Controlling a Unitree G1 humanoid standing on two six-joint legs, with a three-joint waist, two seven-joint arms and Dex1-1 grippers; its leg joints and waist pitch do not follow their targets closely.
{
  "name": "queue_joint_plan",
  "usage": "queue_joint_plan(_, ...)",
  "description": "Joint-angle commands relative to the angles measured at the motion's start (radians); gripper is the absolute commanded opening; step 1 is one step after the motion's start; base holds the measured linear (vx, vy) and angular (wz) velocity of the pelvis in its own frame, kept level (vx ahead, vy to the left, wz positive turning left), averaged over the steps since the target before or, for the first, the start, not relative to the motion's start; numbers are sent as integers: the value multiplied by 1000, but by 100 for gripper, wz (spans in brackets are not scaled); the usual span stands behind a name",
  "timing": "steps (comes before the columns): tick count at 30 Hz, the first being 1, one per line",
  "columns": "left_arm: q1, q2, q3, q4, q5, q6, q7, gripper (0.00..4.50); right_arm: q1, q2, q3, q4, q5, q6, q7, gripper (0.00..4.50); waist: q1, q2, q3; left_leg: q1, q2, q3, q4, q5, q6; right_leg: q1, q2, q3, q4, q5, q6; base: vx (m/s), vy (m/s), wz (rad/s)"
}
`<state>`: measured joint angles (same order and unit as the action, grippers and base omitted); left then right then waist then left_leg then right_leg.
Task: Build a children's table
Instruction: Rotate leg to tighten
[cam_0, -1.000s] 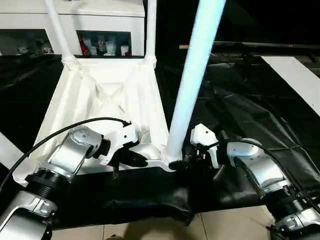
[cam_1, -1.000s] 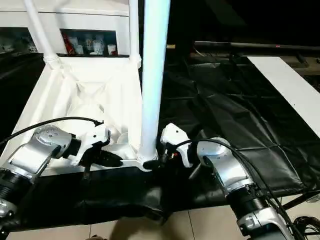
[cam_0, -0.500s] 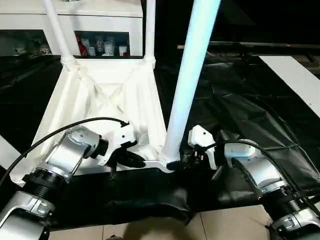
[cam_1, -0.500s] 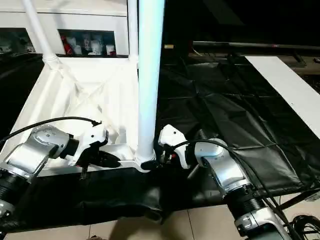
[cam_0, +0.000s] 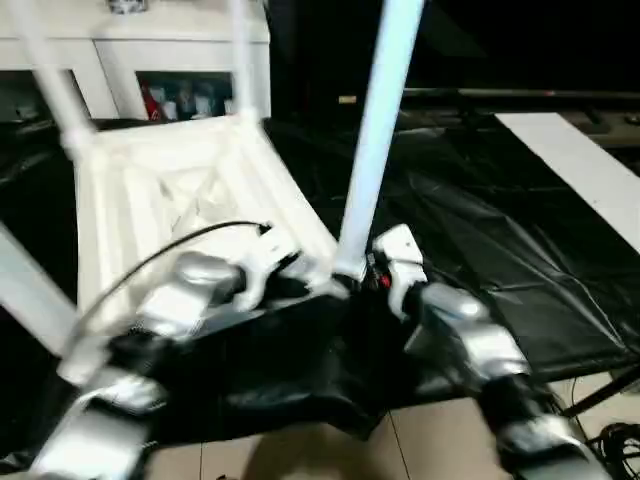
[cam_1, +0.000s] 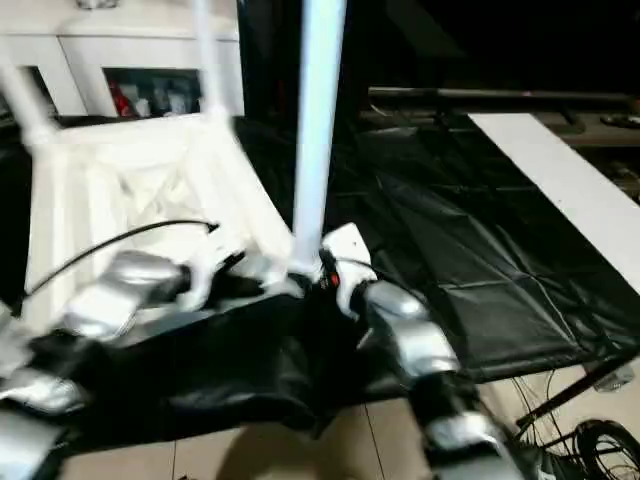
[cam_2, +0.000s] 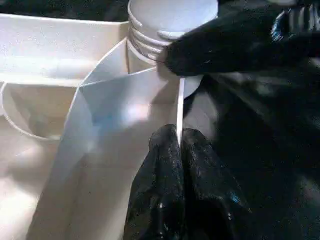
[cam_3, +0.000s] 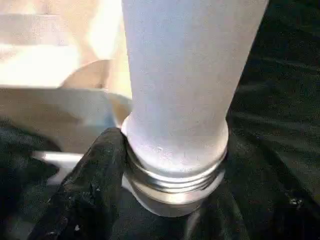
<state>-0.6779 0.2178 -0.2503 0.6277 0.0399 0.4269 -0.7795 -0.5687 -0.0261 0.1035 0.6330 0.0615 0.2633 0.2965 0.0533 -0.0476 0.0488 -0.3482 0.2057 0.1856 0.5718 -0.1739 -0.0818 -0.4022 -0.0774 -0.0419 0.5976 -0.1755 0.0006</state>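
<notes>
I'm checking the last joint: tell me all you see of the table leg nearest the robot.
The nearest leg is a long white tapered plastic-looking tube, standing nearly upright in the corner socket of the upturned white tabletop. Threads show at its base. The right pincer wraps its base; black fingers hold it on both sides.

Black sheet (cam_0: 520, 260) covers work table; cabinet (cam_0: 150, 60) behind, perhaps shelving bottles.
</notes>
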Motion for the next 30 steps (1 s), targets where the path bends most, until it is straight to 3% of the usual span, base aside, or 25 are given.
queue_joint_plan(1,4,-60,-19,77,24,6,92,0,-11,54,3,91,-15,37,-77,270,-2,15,-47,12,12,-20,-74,-404,-44,19,-52,25,-101,-513,-99,0,0,0)
queue_joint_plan(4,-11,-85,-37,136,61,-24,138,0,-40,114,-26,123,12,-17,-67,270,-3,14,-47,14,11,-20,-75,-421,-35,14,-51,25,-105,-504,-90,0,0,0)
queue_joint_plan(6,-10,-81,-45,137,68,-23,133,0,-40,118,-21,117,17,-33,-44,270,-2,13,-47,10,12,-21,-77,-419,-31,19,-52,24,-105,-491,-91,0,0,0)
queue_joint_plan(9,-11,-62,-57,138,74,-8,112,0,-30,96,-6,62,25,-71,28,340,1,15,-50,7,15,-18,-79,-404,-26,22,-52,28,-97,-422,-116,0,0,0)
queue_joint_plan(11,-8,-39,-69,133,84,-3,90,0,-20,62,-2,10,38,-78,80,341,2,13,-50,5,15,-16,-78,-398,-17,24,-52,29,-95,-408,-123,0,0,0)
queue_joint_plan(13,-7,-15,-86,131,102,-4,65,0,-17,22,-2,-30,46,-78,125,381,-3,12,-49,-7,15,-20,-83,-370,-12,35,-52,26,-91,-401,-121,0,0,0)
queue_joint_plan(16,2,13,-92,113,106,-5,14,0,-10,-46,13,-85,44,-80,237,391,-4,11,-47,2,15,-17,-78,-383,-5,28,-52,27,-99,-435,-122,0,0,0)
queue_joint_plan(20,21,57,-111,68,102,-29,-75,0,9,-147,53,-149,45,-85,398,412,-3,10,-48,-2,17,-16,-78,-353,7,33,-52,28,-95,-395,-138,0,0,0)
queue_joint_plan(22,50,109,-133,-10,71,-72,-198,0,35,-235,95,-193,32,-108,531,412,1,12,-49,-4,23,-15,-78,-329,16,36,-54,31,-88,-342,-158,0,0,0)
queue_joint_plan(24,55,117,-134,-24,64,-71,-216,0,40,-248,101,-200,31,-110,551,412,4,13,-51,1,22,-10,-74,-309,20,33,-52,33,-84,-293,-185,25,-7,3)
queue_joint_plan(25,73,152,-150,-73,41,-98,-291,0,55,-287,118,-220,32,-110,614,412,9,14,-54,4,23,-8,-71,-285,23,35,-52,33,-77,-237,-208,0,0,0)
queue_joint_plan(27,102,208,-182,-142,30,-154,-388,0,72,-329,135,-243,41,-104,690,412,12,15,-55,-3,25,-10,-73,-249,29,44,-51,31,-67,-174,-224,27,-6,3)
queue_joint_plan(30,137,256,-190,-230,-11,-154,-489,0,89,-363,153,-275,53,-88,760,412,19,23,-58,4,25,-3,-67,-188,41,42,-45,32,-53,-51,-264,24,0,1)
